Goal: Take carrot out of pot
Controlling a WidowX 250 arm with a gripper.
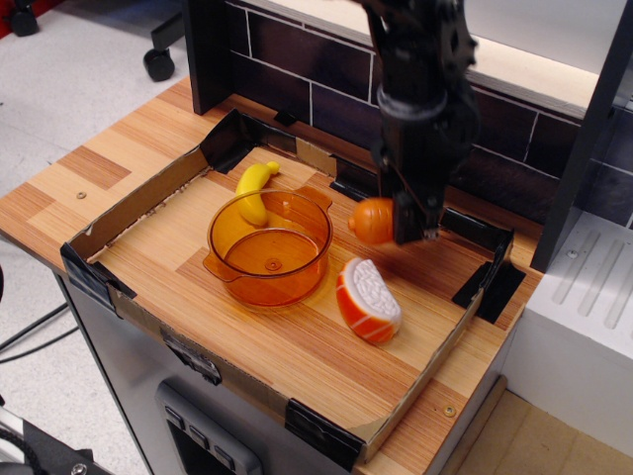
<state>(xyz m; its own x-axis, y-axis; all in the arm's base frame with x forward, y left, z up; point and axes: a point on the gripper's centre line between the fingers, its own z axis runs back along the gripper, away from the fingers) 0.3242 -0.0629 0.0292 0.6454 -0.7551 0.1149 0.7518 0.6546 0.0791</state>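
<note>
The wooden bench (297,346) has a cardboard rim. The black gripper (407,223) hangs toward the back right corner, jaws clamped on the stubby orange carrot (374,220), which is in the air, clear of the pot. The see-through orange pot (269,249) sits mid-bench, round with flat side handles. No readable writing anywhere.

No text, label, brand, number or sign can be read on anything here.

The stubby orange carrot (375,220) hung in the air right of the translucent orange pot (269,248), which stood upright and empty.
</note>
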